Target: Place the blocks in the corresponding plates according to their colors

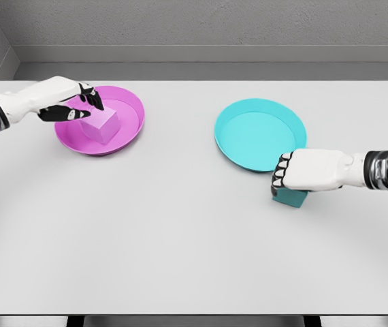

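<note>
A pink block (101,125) rests inside the magenta plate (129,104) at the back left. My left hand (78,103) hovers over the plate's left side, just above the block, fingers spread and holding nothing. The teal plate (259,129) lies at the back right. Just in front of its near rim a teal block (290,197) stands on the table. My right hand (280,178) reaches in from the right and is curled over the top of that block, hiding most of it.
The white table (180,238) stretches wide in front of both plates, its near edge at the bottom of the view. A grey wall runs behind the table's far edge.
</note>
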